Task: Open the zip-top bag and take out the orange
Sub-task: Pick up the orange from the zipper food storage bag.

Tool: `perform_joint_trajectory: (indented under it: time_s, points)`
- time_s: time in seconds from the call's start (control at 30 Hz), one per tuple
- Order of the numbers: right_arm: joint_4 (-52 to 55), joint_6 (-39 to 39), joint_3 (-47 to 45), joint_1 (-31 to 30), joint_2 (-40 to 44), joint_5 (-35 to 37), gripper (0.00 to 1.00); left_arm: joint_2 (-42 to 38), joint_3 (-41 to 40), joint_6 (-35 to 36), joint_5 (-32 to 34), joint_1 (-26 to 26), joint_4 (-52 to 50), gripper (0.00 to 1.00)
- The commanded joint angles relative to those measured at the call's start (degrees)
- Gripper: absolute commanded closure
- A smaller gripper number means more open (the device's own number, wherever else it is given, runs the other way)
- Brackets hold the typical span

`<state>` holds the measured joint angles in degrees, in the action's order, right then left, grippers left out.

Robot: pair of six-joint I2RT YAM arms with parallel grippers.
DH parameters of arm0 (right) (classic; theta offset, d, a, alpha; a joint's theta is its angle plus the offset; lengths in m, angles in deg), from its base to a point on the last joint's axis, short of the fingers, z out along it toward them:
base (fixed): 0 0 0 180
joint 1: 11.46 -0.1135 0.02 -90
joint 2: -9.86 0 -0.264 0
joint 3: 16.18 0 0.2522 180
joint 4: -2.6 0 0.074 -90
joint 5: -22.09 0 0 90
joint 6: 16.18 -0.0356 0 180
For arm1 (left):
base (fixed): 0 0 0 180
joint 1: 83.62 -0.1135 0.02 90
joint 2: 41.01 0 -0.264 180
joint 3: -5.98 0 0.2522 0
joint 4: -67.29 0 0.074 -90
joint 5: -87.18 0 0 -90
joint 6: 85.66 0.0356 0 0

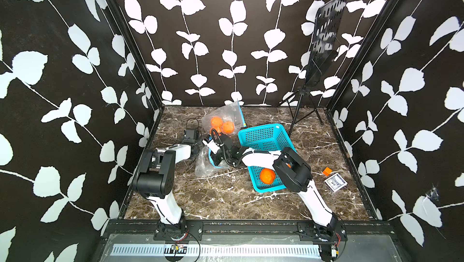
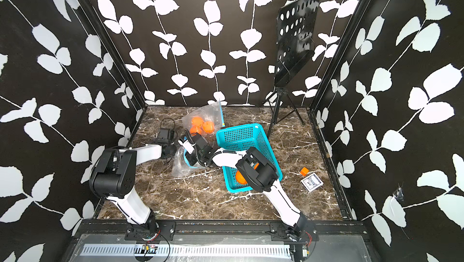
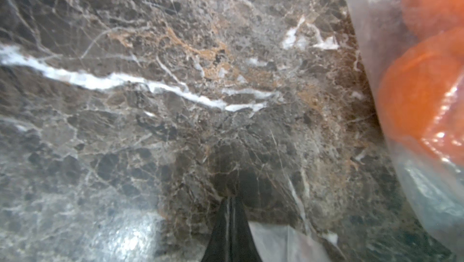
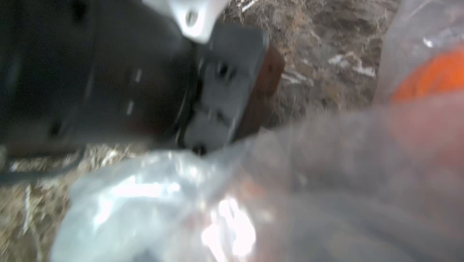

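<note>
lying just behind the teal basket (image 1: pixel 258 127), the zip-top bag (image 1: pixel 226 112) holds oranges (image 1: pixel 227 127). beside the basket the left gripper (image 3: pixel 230 204) is clenched; a crumpled bag (image 1: pixel 204 166) hides the right gripper (image 1: pixel 216 158), so its grip cannot be told.

Zip-top bag (image 1: pixel 226 111) of oranges (image 1: pixel 228 127) at rear, basket (image 1: pixel 266 135) just right of it; orange (image 1: pixel 267 176) in basket

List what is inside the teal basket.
One orange lies at the near end of the teal basket; its far end shows bare mesh. The right arm covers the near corner, where an orange sliver peeks through, so more may be hidden.
</note>
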<state>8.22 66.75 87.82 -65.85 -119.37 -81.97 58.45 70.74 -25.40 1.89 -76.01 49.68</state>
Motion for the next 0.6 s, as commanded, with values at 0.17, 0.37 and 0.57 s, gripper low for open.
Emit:
perform_joint_trajectory:
  time_s: [0.17, 0.37, 0.57]
  points:
    - [4.0, -0.6, -8.4, -0.3, 6.4, 1.8, 0.41, -0.8, 4.6, -0.7, 5.4, -3.6, -4.9, 1.00]
    - [4.1, -2.6, -11.4, -0.3, 9.3, 1.6, 0.40, 0.6, 8.1, 0.0, 10.2, -4.2, -8.4, 1.00]
    - [3.1, -1.9, -10.7, 0.0, 7.9, 1.3, 0.42, 1.2, 8.2, 0.0, 6.8, -4.4, -7.7, 1.00]
